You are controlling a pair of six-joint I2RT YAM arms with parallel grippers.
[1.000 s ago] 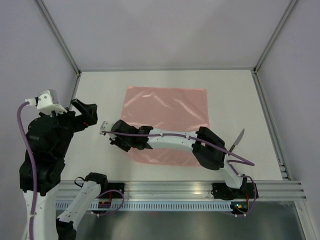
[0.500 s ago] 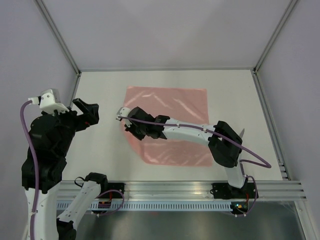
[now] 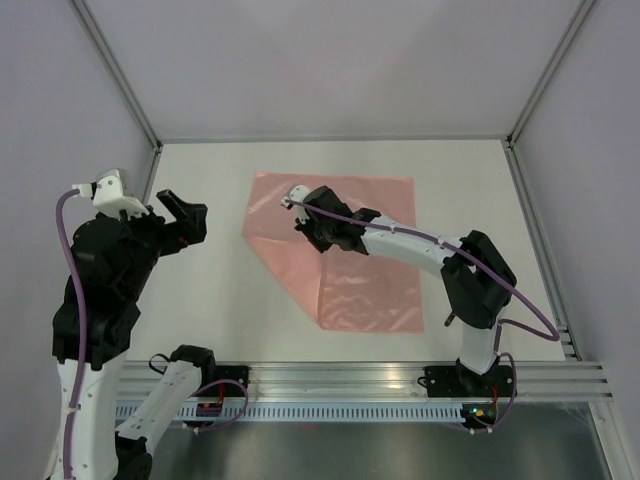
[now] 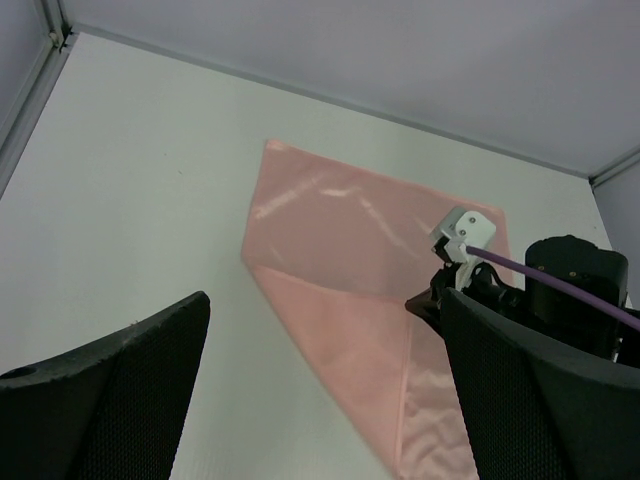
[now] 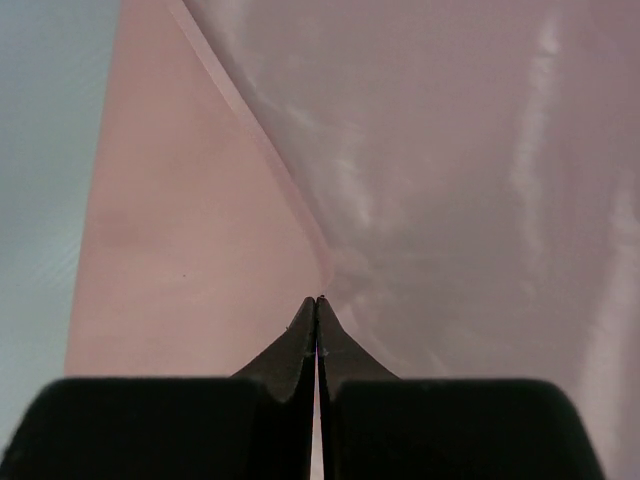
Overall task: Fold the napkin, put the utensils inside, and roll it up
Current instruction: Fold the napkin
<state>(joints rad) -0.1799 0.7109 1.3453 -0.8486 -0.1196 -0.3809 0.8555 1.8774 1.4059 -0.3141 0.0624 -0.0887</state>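
The salmon-pink napkin [image 3: 372, 292] lies flat on the white table, its near-left corner folded over into a triangle. It also shows in the left wrist view [image 4: 330, 215] and fills the right wrist view [image 5: 450, 150]. My right gripper [image 3: 318, 243] is over the napkin's middle, shut on the lifted corner of the cloth; its tips [image 5: 317, 310] are pressed together at the fold edge. My left gripper [image 3: 186, 224] is raised left of the napkin, open and empty, and shows in its own wrist view [image 4: 320, 400]. The knife's blade is hidden behind the right arm; its dark handle shows beside the elbow.
The right arm's elbow [image 3: 478, 280] stands over the table's right side near the napkin's near-right corner. A metal frame rail [image 3: 540, 240] runs along the table's right edge, and grey walls close the back and sides.
My right gripper has moved from the napkin's near-left edge toward its far middle, pulling the near-left corner over the cloth. The right elbow now covers the knife's blade. The left arm shifted slightly.
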